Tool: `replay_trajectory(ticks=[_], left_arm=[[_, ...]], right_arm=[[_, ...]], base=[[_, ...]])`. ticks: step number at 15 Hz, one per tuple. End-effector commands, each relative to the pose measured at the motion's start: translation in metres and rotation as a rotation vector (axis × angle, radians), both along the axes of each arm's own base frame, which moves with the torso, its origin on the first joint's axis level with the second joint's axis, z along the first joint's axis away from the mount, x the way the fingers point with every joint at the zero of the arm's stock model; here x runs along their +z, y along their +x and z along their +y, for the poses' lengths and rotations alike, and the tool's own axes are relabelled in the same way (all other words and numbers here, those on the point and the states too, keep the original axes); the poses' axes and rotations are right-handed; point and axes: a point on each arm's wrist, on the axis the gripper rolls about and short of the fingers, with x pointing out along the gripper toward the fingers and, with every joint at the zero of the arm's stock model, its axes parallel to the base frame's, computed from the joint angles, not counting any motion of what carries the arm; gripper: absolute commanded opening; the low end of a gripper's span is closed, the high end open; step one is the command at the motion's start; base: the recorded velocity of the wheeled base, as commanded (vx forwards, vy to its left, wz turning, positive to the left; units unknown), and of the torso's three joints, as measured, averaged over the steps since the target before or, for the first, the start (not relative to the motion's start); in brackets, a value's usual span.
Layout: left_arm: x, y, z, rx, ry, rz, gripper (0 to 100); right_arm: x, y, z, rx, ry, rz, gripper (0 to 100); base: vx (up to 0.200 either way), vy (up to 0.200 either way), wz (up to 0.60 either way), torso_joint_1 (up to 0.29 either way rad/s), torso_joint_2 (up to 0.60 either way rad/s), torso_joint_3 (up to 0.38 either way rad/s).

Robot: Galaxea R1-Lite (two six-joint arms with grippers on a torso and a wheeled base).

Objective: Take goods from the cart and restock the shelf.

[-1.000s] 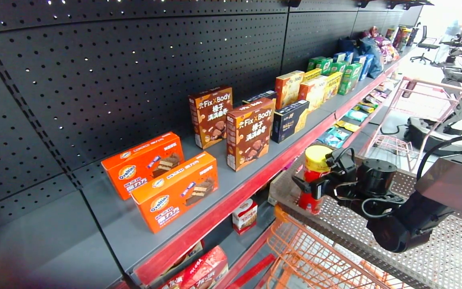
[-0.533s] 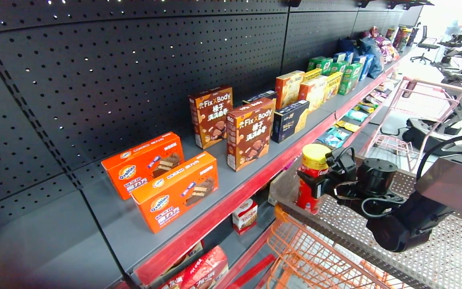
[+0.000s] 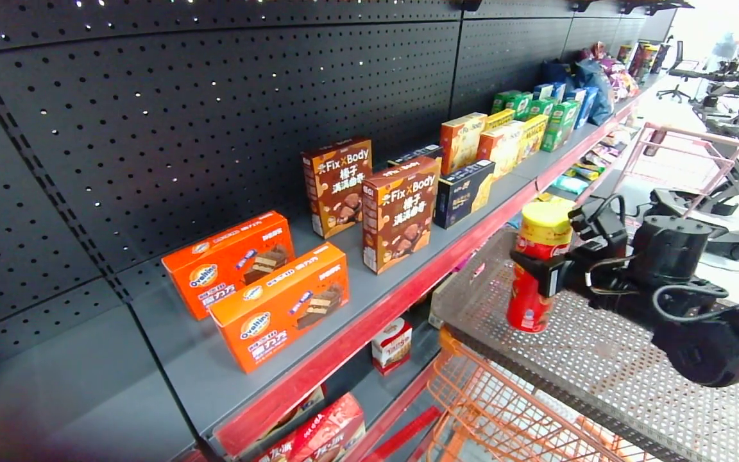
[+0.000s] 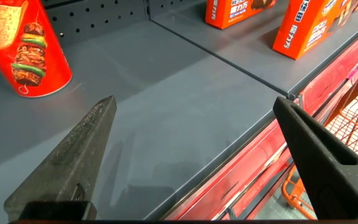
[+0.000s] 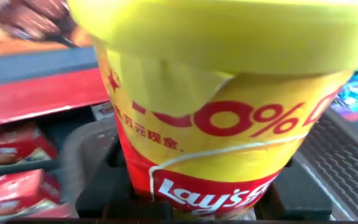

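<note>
The right gripper [image 3: 559, 251] has its fingers clamped on a red crisp canister [image 3: 528, 307] with a yellow lid. It holds the canister nearly upright over the cart's perforated top deck [image 3: 600, 359], near the shelf's red front edge [image 3: 369, 327]. Brown snack boxes [image 3: 400, 212] and orange wafer boxes [image 3: 280, 305] sit on that shelf. The left gripper [image 4: 194, 106] hangs with its fingers wide apart over bare grey shelf board, near a red tub [image 4: 27, 53] with skewered food pictured on it.

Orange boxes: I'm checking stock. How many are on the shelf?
2. One orange box sits toward the back of the shelf; the other orange box sits before it, nearer the red edge. More could hide behind.
</note>
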Motion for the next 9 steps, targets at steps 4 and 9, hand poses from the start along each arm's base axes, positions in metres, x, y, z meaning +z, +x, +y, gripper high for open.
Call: replay_trajectory(ticks=[4,9], left_arm=[[0.000,0.000,0.000,-0.001,0.000,0.000,100],[0.000,0.000,0.000,0.001,0.000,0.000,100]], right_arm=[[0.070,-0.093,-0.036,-0.073,0.021,-0.078,0],[0.088,-0.173,-0.048,-0.139,0.027,-0.073,0]], base=[[0.000,0.000,0.00,0.000,0.00,0.000],[0.000,0.000,0.00,0.000,0.00,0.000]])
